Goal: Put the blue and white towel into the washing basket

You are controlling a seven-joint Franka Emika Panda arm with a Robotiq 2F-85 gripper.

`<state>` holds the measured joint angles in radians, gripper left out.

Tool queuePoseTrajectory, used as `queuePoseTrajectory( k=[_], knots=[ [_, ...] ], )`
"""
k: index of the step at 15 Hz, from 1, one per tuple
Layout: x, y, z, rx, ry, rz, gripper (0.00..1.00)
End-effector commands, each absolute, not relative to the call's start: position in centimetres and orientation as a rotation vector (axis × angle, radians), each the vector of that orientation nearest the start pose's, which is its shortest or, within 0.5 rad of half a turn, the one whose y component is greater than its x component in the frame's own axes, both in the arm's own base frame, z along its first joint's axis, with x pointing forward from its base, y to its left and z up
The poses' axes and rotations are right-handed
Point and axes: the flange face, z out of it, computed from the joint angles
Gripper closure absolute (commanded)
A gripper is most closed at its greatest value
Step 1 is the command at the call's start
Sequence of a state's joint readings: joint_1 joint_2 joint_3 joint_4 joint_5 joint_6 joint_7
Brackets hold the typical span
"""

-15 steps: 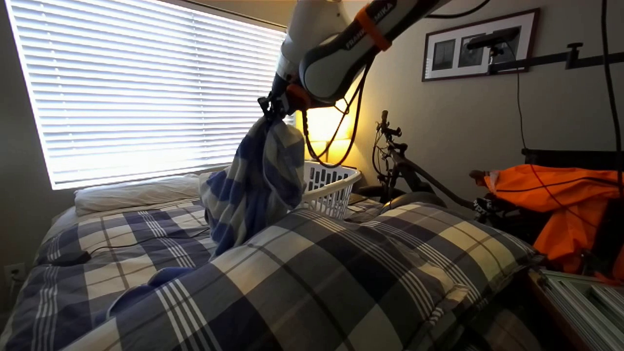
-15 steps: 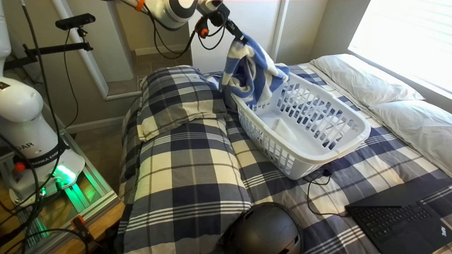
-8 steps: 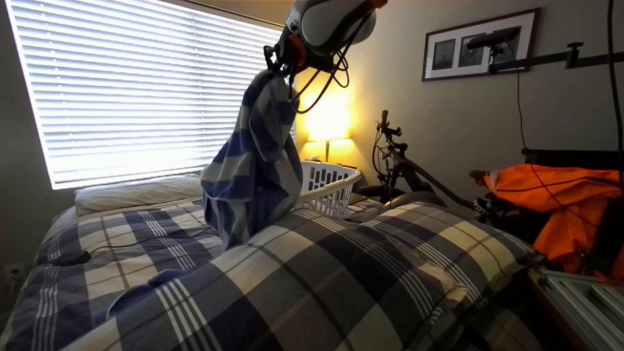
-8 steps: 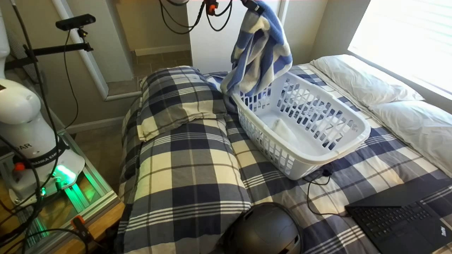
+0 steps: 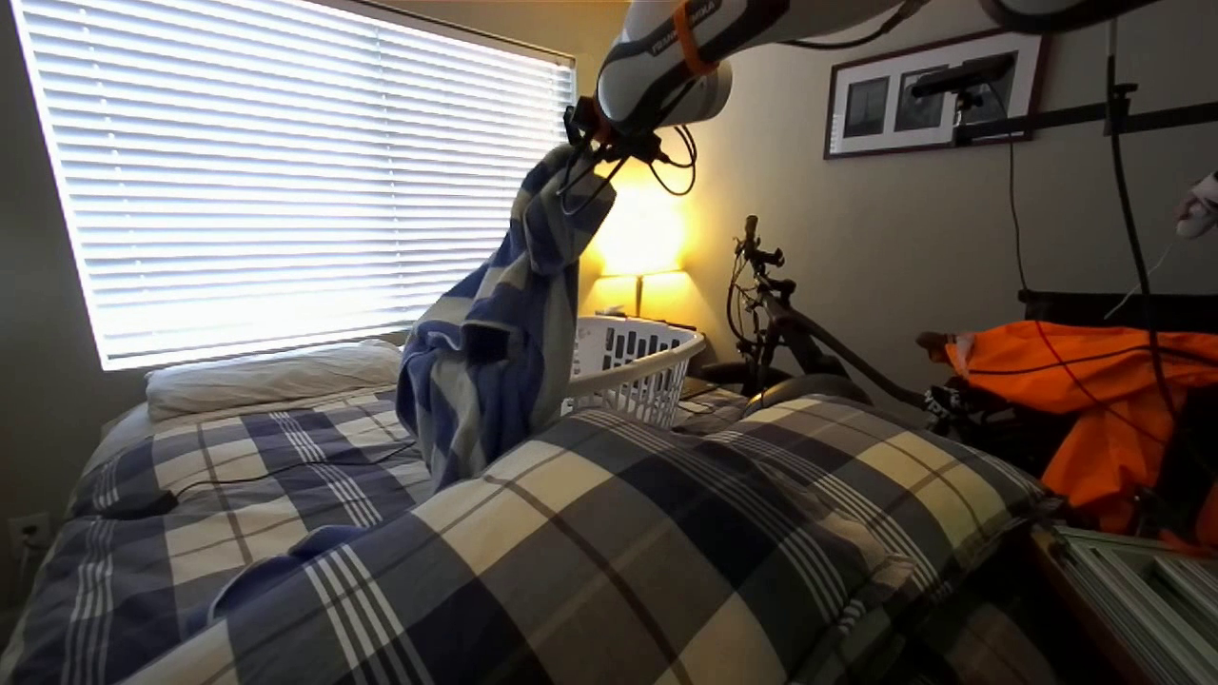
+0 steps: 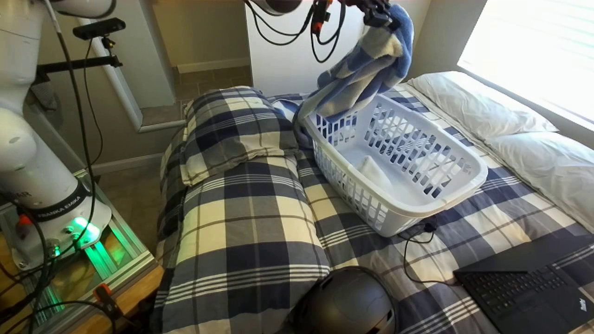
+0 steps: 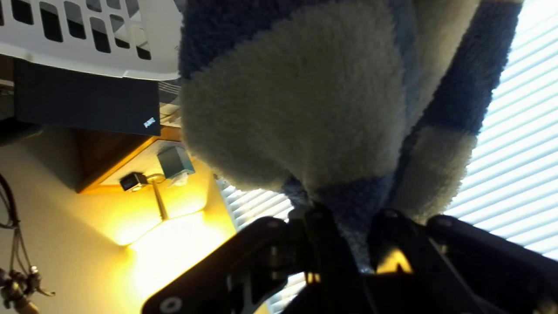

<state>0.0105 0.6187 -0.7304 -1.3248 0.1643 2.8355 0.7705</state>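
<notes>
Far left in an exterior view, at nine o'clock of the washing basket [image 6: 403, 188], note the robot base [image 6: 54, 225], well apart. Between nine and ten, meet the plaid pillow [image 6: 236, 125] with a scrap of pale blue cloth [image 6: 284, 107] just beside, too covered to identify. At ten, reach the trailing end of the blue and white towel [image 6: 359, 76], drooping over or beside the basket's corner; cannot tell which, or whether touching. Stretches up from there to about twelve, hanging from the jaws, not yet in the basket. In the wrist view, see the jaws brought together on a pinched fold of the towel, with nothing else showing between.

Looks plush, thick and limp; probably light for such bulk, hard to harm, and grippy rather than slippery. Likely to swing and bunch. Best held by a deep pinch through several layers; if regrasping, go for the gathered fold right under the jaws, not a loose edge. Before letting go, probably needs carrying toward four o'clock to bring the trailing end inside, or risks draping over the rim.

Further right, find a white pillow [image 6: 480, 104] at two o'clock and a black laptop [image 6: 524, 283] at four.
</notes>
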Motion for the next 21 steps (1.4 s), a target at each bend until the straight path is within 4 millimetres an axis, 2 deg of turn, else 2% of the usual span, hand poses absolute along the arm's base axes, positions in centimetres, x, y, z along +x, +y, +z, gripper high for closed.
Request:
queuePoseTrajectory(
  k=[1, 3, 11, 12, 17, 21],
  knots=[
    [66.2, -38.1, 55.6, -2.247, 1.768, -1.643, 0.82],
    [66.4, -39.8, 54.5, -2.222, 1.811, -1.651, 0.82],
    [67.2, -39.1, 55.0, -2.207, 1.791, -1.67, 0.82],
    [67.2, -39.1, 55.0, -2.207, 1.791, -1.67, 0.95],
    [69.4, -39.4, 51.8, -2.292, 1.871, -1.534, 0.95],
    [71.1, -40.4, 48.8, -2.33, 1.879, -1.499, 0.95]
  ],
)
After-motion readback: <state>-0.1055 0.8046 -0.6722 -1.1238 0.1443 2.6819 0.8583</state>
